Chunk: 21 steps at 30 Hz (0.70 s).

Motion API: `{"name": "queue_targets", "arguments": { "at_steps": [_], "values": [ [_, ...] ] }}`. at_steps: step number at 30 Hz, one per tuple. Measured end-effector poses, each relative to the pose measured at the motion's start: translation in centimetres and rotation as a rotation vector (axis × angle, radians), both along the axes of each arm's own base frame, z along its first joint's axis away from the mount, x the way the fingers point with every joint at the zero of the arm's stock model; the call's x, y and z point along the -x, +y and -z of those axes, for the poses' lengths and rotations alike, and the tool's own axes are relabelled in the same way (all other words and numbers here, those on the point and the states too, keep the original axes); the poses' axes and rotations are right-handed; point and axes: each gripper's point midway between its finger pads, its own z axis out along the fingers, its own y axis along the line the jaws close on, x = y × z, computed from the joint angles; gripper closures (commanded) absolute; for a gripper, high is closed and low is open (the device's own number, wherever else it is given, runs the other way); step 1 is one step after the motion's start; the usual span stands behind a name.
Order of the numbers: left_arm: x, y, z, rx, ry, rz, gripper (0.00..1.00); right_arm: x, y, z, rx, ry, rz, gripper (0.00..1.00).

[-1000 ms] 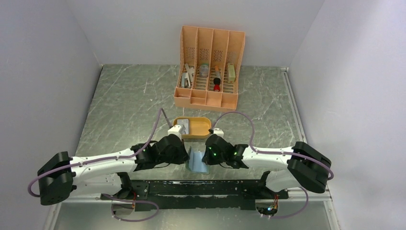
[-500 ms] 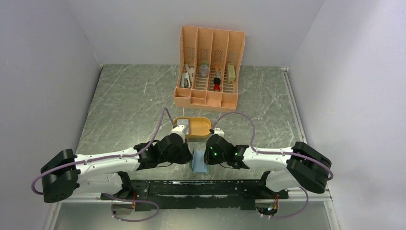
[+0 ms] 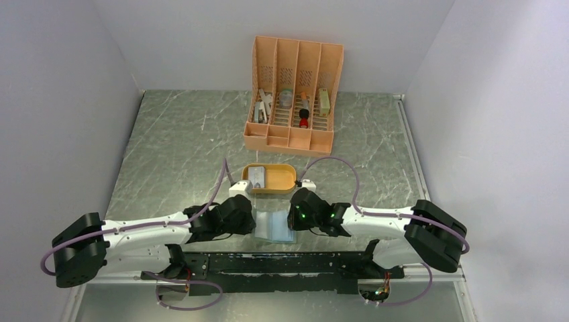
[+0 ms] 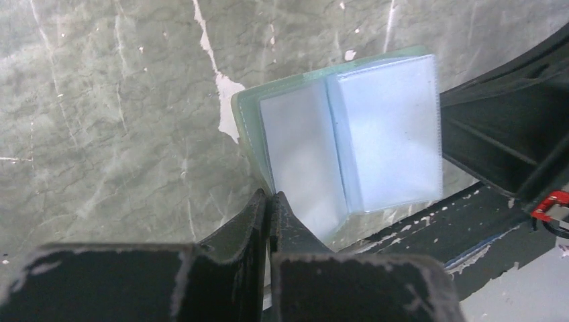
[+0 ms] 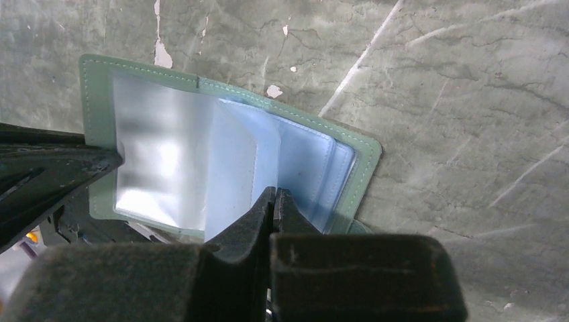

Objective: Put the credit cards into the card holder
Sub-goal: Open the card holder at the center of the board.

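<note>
Between the 2 arms at the table's near edge, the card holder lies spread open (clear pockets exposed for loading). The left gripper and right gripper each pinch 1 side. The credit cards sit in the orange tray just beyond.

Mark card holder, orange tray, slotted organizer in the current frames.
card holder (image 3: 274,227): top external view, on its open clear pockets.
orange tray (image 3: 283,178): top external view, bare floor at its right end.
slotted organizer (image 3: 288,142): top external view, on its low front wall.

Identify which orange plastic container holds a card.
The shallow oval orange tray, with a grey card inside; the tall slotted orange organizer holds other oddments.
</note>
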Motion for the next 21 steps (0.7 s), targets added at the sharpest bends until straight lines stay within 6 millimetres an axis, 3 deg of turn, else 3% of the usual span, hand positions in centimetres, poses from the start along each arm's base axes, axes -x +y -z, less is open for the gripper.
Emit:
{"name": "queue_targets", "arguments": {
  "at_steps": [11, 21],
  "values": [
    [0.2, 0.5, 0.8, -0.019, 0.016, -0.015, 0.95, 0.1, -0.2, 0.0, -0.004, 0.0, -0.001, 1.0],
    [0.0, 0.3, 2.9, -0.071, 0.035, -0.019, 0.95, 0.3, -0.4, -0.9, -0.036, -0.018, -0.004, 1.0]
  ]
}}
